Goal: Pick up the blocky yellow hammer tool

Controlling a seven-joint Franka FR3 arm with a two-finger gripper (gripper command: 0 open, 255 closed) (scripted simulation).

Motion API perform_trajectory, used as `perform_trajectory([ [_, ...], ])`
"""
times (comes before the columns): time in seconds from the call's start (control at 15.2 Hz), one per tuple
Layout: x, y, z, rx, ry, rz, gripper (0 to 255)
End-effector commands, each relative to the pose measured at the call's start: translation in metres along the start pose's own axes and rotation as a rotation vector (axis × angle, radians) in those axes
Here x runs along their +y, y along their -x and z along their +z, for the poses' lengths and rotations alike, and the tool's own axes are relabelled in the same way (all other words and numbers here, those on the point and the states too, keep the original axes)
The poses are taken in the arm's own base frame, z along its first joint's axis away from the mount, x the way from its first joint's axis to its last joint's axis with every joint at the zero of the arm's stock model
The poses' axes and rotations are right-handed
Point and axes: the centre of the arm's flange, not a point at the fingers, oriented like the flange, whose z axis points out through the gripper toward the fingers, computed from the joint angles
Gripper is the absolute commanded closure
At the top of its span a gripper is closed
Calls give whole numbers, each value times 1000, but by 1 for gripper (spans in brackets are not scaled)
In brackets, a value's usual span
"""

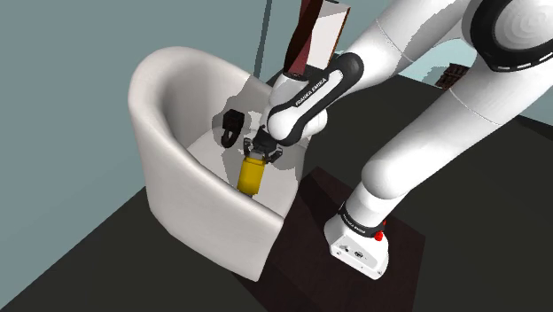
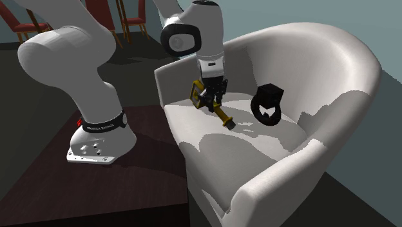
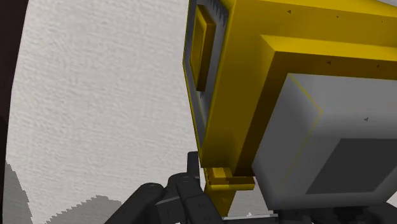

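The blocky yellow hammer (image 2: 201,96) has a square yellow head with a grey face (image 3: 318,133) and a thin yellow handle. It slants down toward the seat of a white armchair (image 2: 270,145). My black gripper (image 2: 213,97) reaches down from above and is shut on the hammer near where the head meets the handle. The handle's far end (image 2: 228,124) hangs just over the seat cushion. In the shoulder view the hammer (image 1: 253,176) hangs below the gripper (image 1: 261,151), inside the chair's curved back. In the wrist view the head looms close in front of the gripper (image 3: 248,213).
A black ring-shaped object (image 2: 267,105) lies on the seat beyond the hammer, also seen at the back of the chair (image 1: 233,126). The armchair's high curved wall (image 1: 164,133) encloses the seat. My stand (image 1: 359,235) sits on a dark platform. Red chairs (image 2: 132,16) stand behind.
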Motion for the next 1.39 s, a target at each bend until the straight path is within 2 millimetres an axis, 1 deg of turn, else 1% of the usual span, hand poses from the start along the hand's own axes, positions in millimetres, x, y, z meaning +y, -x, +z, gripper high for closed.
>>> perform_trajectory([
  [0.0, 0, 0, 0, 0, 0, 0, 255],
  [0.33, 0, 0, 0, 0, 0, 0, 255],
  [1.32, -11, -3, -79, 0, 0, 0, 255],
])
